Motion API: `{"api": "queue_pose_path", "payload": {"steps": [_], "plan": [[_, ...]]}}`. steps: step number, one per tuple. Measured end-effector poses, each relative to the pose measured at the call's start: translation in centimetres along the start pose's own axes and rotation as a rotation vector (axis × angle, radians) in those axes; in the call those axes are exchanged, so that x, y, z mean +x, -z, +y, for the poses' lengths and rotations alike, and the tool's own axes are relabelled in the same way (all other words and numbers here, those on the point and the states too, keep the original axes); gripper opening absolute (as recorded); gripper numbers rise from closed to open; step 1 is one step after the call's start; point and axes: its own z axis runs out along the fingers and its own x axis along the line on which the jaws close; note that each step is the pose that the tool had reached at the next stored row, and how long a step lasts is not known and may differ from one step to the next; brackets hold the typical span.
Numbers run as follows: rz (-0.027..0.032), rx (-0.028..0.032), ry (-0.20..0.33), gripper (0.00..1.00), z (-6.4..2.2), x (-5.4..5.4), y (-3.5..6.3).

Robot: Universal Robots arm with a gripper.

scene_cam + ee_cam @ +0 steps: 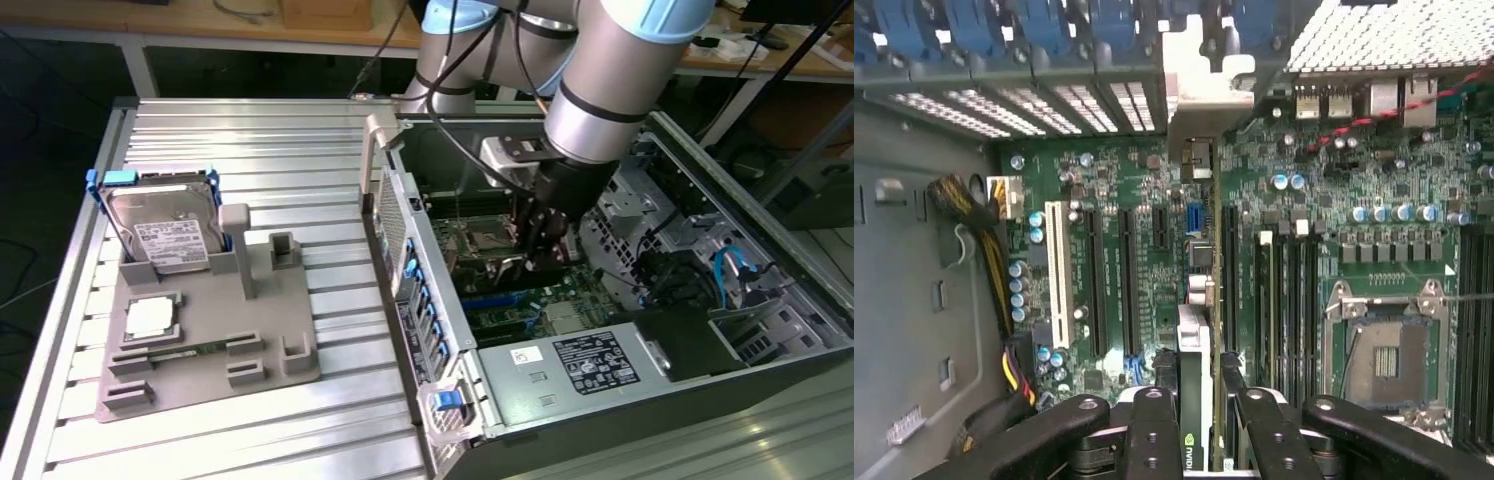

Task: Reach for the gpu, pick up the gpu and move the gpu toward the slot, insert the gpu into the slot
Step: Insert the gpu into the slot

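My gripper (1196,425) is shut on the gpu (1194,330), a thin dark card seen edge-on between the two black fingers (1154,420). The card runs across the green motherboard (1334,190), and its silver bracket (1199,95) reaches the rear wall of the case. A short blue piece of the slot (1192,215) shows right beside the card's edge; the card hides the rest of it. I cannot tell whether the card touches the slot. In the exterior view the gripper (541,262) hangs low inside the open computer case, over a bluish strip (497,299) on the board.
A silver CPU socket (1384,350) and black memory slots (1479,330) lie beside the card. A white slot (1059,270), black slots (1099,280) and yellow-black cables (984,240) lie on its other side. Outside the case, a hard drive (167,235) stands in a grey fixture (214,340).
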Motion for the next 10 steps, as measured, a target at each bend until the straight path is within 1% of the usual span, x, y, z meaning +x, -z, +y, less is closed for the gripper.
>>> {"api": "queue_pose_path", "payload": {"steps": [2, 7, 10], "plan": [[-0.0002, 0.0012, 0.0, 0.27, 0.33, 0.03, -0.03], [-0.0002, 0.0023, 0.0, 0.27, 0.45, 0.36, -0.12], [-0.0002, 0.0031, 0.0, 0.27, 0.85, 0.38, -0.16]]}}
